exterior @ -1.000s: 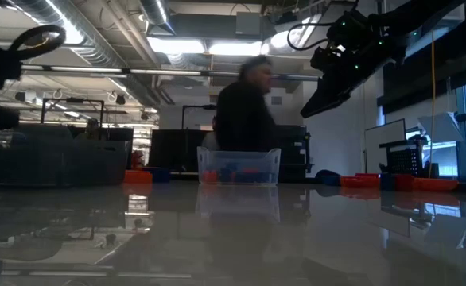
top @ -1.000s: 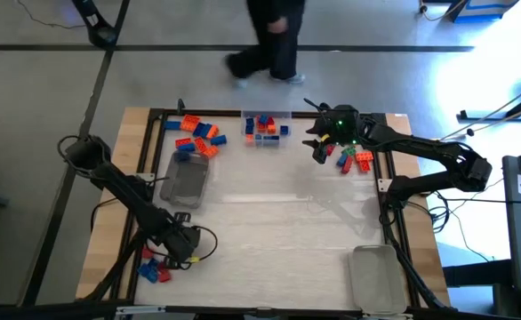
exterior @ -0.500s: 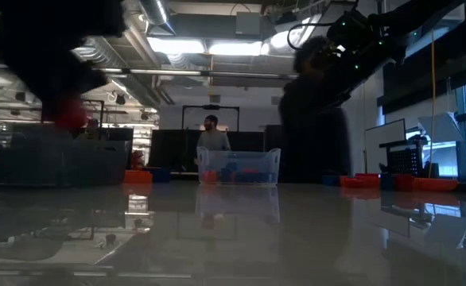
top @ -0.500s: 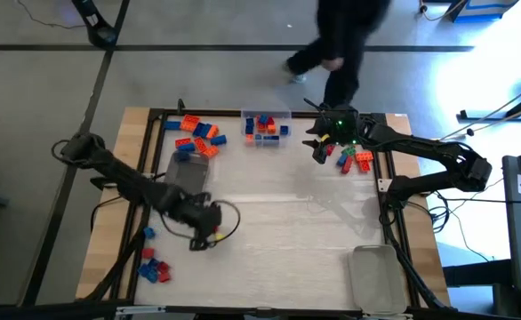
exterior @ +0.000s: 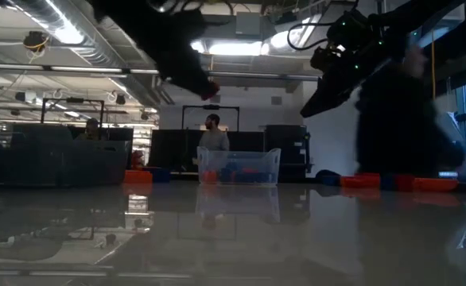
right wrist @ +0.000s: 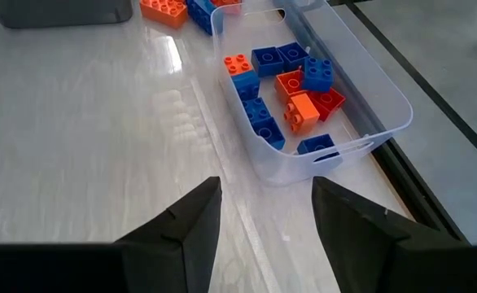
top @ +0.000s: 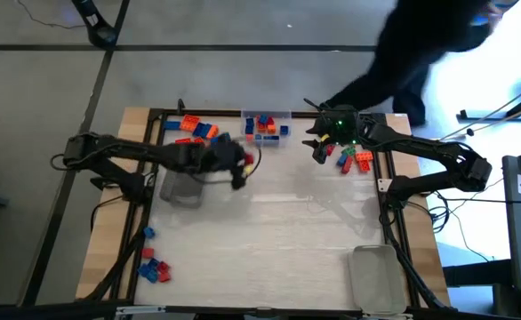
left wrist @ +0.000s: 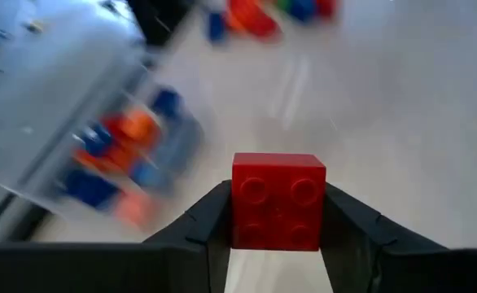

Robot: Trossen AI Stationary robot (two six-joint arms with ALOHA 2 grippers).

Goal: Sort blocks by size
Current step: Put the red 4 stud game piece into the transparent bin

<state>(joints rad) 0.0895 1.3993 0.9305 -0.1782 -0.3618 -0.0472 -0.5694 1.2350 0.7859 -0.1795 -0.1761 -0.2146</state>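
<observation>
Clamped between the left gripper fingers: a red block, studs forward, carried high over the table. Swung in a second from the 7 o'clock corner pile up toward 12, now just short of the clear tray of small blocks. Likely next: a drop into that tray, one more block sorted. Right gripper parked at 1 o'clock beside its pile, jaws apart, empty, aimed at the same tray. Person crossing behind the table.
</observation>
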